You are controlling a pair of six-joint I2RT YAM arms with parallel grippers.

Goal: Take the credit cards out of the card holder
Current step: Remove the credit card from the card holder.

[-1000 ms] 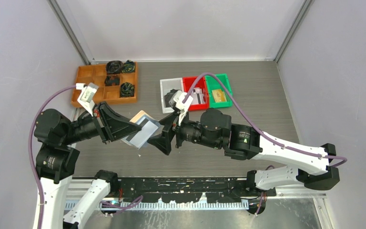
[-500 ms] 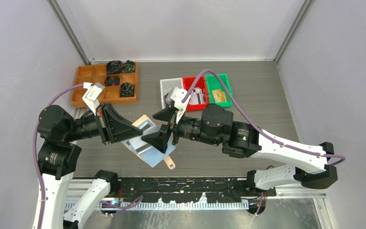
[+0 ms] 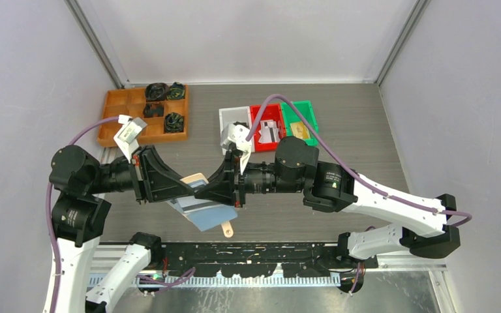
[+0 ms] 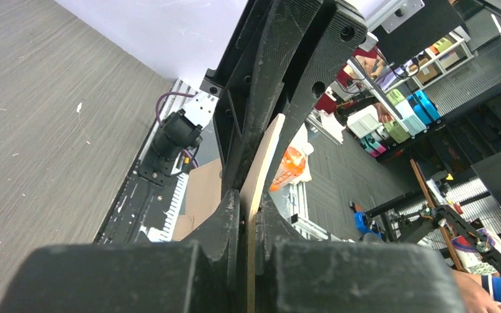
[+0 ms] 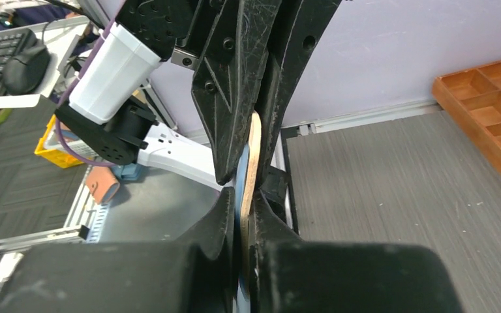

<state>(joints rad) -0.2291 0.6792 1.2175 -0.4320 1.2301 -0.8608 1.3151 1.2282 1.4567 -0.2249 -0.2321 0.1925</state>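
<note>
The card holder (image 3: 207, 212) hangs in the air over the table's near middle, pale blue inside showing, its tan tab strap (image 3: 227, 229) dangling at the bottom. My left gripper (image 3: 184, 189) is shut on its left edge. My right gripper (image 3: 203, 192) is shut on it from the opposite side. In the left wrist view the holder's tan edge (image 4: 259, 176) runs up between my closed jaws (image 4: 251, 212). In the right wrist view a tan and blue edge (image 5: 249, 169) is pinched in my jaws (image 5: 242, 208). A white card with a dark stripe shows in the holder. One striped card (image 3: 272, 131) lies in the red bin.
An orange compartment tray (image 3: 121, 111) with black lumps (image 3: 157, 91) sits at the back left. White (image 3: 229, 115), red (image 3: 259, 112) and green (image 3: 308, 111) bins stand side by side at the back centre, a yellowish card (image 3: 301, 133) in the green one.
My right gripper went from open beside the holder to shut on it. The holder stayed at about the same height, its tab strap hanging down. The left grip is unchanged.
</note>
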